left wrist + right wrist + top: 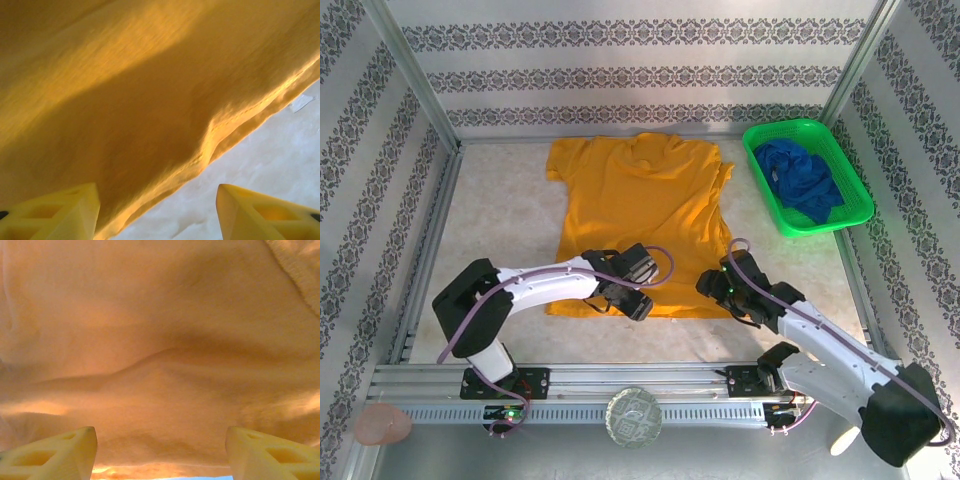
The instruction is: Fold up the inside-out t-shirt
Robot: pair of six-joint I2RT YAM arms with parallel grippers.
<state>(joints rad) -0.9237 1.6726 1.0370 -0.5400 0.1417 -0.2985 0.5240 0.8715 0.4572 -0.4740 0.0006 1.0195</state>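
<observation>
- t-shirt (640,215): mustard, spread flat mid-desk (500,220), collar toward 12 o'clock, hem toward 6.
- left fingers (55,217): spread wide, nothing pinched. They sit low at the hem (240,122), with cloth ahead and bare desk showing at 4 o'clock in the wrist view.
- right fingers (55,457): spread wide, nothing between them. Cloth fills the space ahead, at the shirt's 5 o'clock corner.
- green basket (758,150): at 2 o'clock from the shirt, with a blue garment (805,180) inside.
</observation>
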